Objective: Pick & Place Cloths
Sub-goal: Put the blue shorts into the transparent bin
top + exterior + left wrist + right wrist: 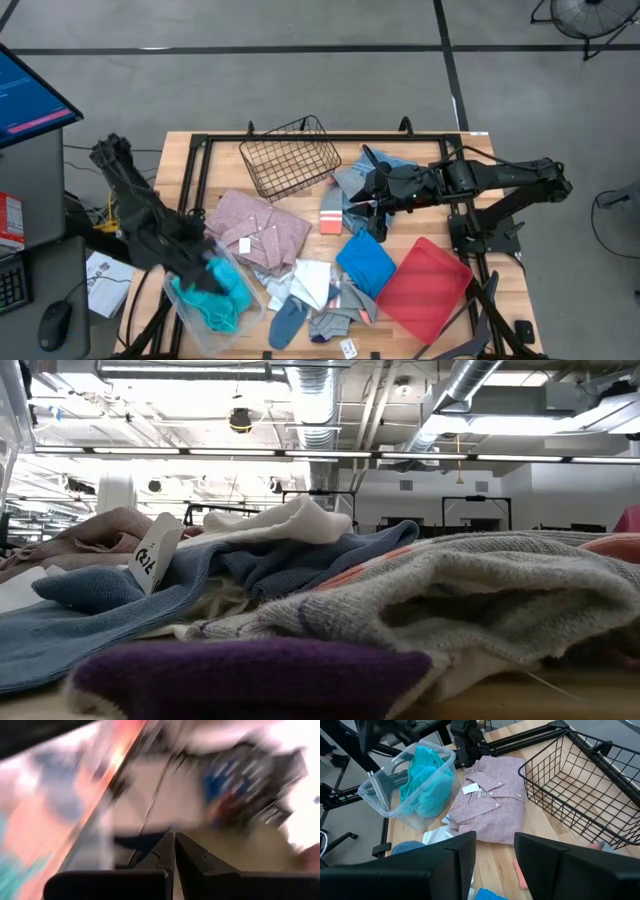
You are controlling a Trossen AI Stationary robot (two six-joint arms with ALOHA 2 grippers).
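Right gripper (pixel 372 207), fingers partly spread, hovers beside the wire basket (pixel 290 158), pink shirt (pixel 258 226) lying just beyond toward the left arm.

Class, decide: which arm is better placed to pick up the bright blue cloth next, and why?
Probably the right. The right gripper hangs partly open near the bright blue cloth, while the left gripper is shut over the clear bin.
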